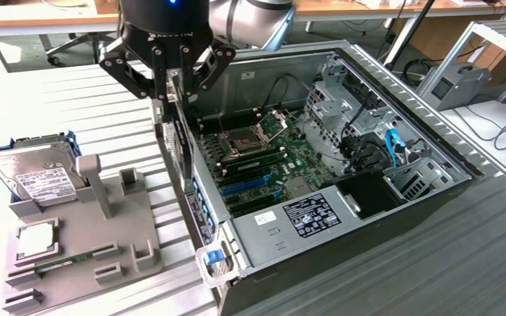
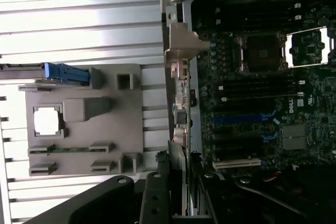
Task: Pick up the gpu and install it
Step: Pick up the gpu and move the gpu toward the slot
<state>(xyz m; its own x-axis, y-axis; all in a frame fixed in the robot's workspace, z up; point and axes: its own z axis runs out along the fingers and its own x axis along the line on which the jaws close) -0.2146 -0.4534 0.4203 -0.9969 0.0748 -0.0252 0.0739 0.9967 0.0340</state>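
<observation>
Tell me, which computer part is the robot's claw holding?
The gpu, the dark card hanging edge-on from the gripper; the hard drive and memory stick sit on the grey holder.

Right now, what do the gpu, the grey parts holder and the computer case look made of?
gpu: dark matte circuit board, seen edge-on, held in the jaws of the gripper; likely fibreglass laminate.
Grey parts holder: probably plastic, uniform matte grey with blocky moulded shapes.
Computer case: sheet metal, dull silver, with folded edges and punched holes.

The arm (image 1: 246,20) points its tool (image 1: 174,84) down, fingers (image 1: 135,76) clamped on the gpu (image 1: 181,145).
</observation>
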